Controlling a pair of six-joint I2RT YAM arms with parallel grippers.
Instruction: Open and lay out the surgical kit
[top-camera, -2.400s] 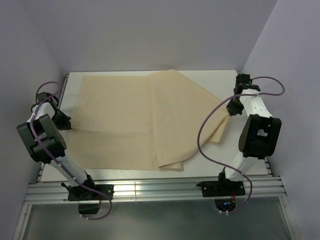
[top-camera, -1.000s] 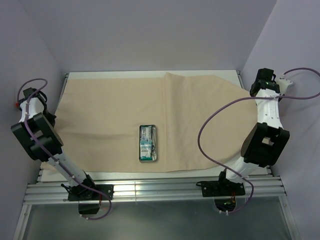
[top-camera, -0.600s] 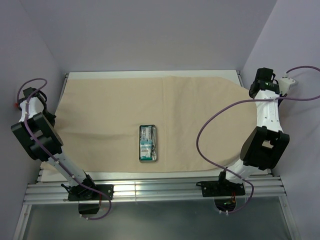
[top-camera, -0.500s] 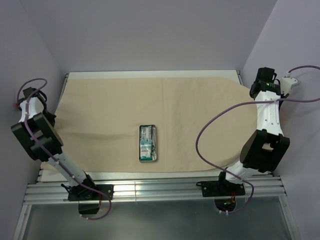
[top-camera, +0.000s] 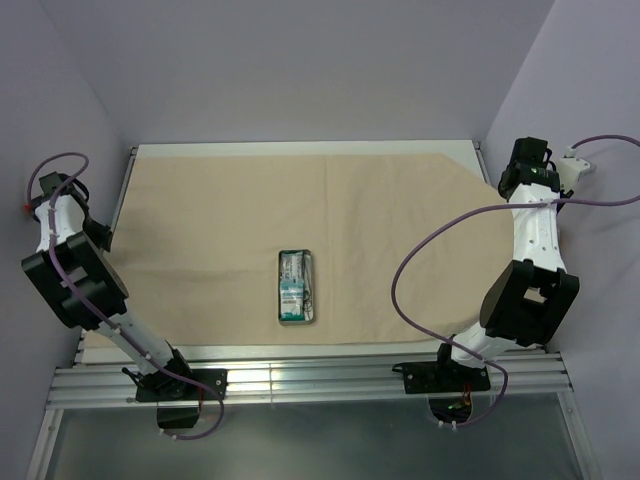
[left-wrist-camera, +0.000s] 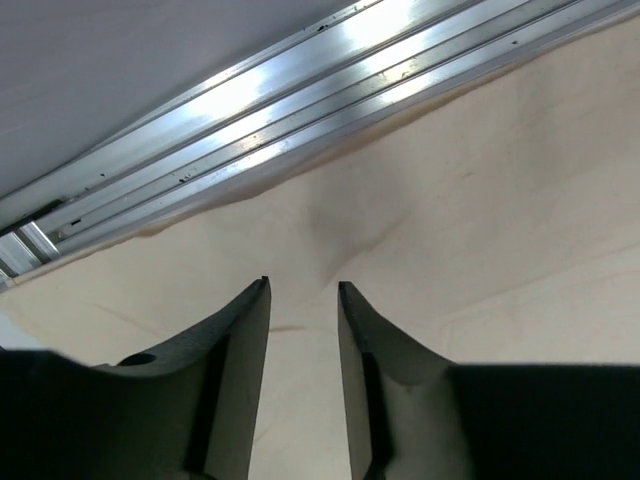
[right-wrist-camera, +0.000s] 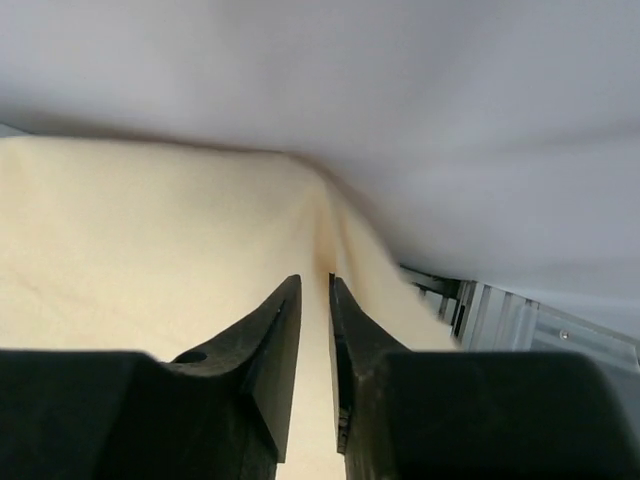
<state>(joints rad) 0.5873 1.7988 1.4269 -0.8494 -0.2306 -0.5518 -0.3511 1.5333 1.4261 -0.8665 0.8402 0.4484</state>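
While flat — wrap beneath left tool

The tan wrap lies open and flat, spread over almost all of the table. It has a few soft creases. The small grey tray sits on the wrap, near the front edge, in the middle. Inside it lie teal and white packets. A thin dark thing lies along the tray's right side, too small to tell.

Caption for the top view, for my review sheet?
Wrap spread flat, tray of packets near its front edge, left gripper and right gripper at its side edges.
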